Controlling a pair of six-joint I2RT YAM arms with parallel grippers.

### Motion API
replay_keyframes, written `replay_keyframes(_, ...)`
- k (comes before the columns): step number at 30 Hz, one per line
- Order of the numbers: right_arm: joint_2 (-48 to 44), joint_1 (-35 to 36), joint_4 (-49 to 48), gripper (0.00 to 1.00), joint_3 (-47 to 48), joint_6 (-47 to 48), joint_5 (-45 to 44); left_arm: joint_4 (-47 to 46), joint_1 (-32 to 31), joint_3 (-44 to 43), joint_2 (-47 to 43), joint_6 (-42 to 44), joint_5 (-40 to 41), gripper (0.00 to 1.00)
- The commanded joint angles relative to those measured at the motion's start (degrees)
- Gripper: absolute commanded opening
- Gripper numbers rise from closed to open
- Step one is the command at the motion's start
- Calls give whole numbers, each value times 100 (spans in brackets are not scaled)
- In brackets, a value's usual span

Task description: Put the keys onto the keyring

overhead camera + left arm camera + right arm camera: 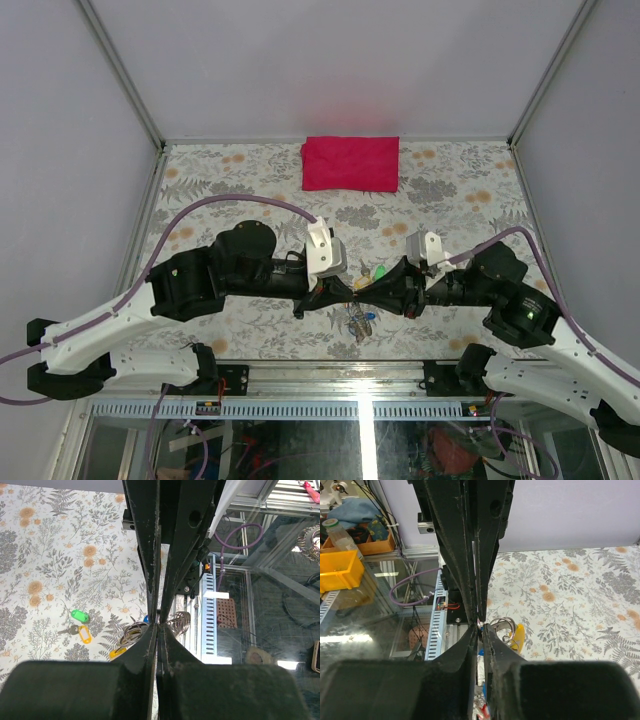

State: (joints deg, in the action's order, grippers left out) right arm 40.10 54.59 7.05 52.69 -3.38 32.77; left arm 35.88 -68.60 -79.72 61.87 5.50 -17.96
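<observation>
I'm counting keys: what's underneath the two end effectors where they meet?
A green key tag, a yellow key tag and a bunch of keys show; the fingers cover whatever is directly beneath.

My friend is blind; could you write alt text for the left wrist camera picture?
A black tool, shut, pinches a wire keyring over a flowered table; keys with green and yellow tags lie nearby.

The keyring (503,625) is a thin silvery wire loop, sitting right at the tips of the right gripper (480,628) and poking out to one side. A yellow-tagged key (519,638) is bunched up just beside it. Two loose keys, the green-tagged key (79,615) and another yellow one (85,634), lie flat next to each other, well off to the side of the left gripper (158,626).
</observation>
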Motion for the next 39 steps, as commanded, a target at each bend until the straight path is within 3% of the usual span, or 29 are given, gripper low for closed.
replay_keyframes(1, 53, -4, -232, 6, 231, -23, 236, -230, -16, -201, -104, 101, 8, 0)
replay_keyframes(3, 69, -2, -215, 0, 258, -8, 295, -238, -16, -191, -134, 96, 24, 0)
replay_keyframes(6, 18, -5, -221, 0, 261, 12, 280, -332, -13, -97, -241, 78, 49, 1)
replay_keyframes(12, -195, -5, -551, 0, 175, -119, 203, -758, -15, 305, -648, -6, 62, 23)
replay_keyframes(15, -253, -9, -684, 0, 155, -183, 199, -893, -10, 463, -764, -59, 85, 26)
replay_keyframes(30, -371, -8, -1160, 0, 56, -466, 80, -1612, -13, 963, -790, -306, 0, 27)
replay_keyframes(39, -378, -8, -1128, 0, 11, -495, -200, -2031, -17, 1089, -800, -433, -130, 20)
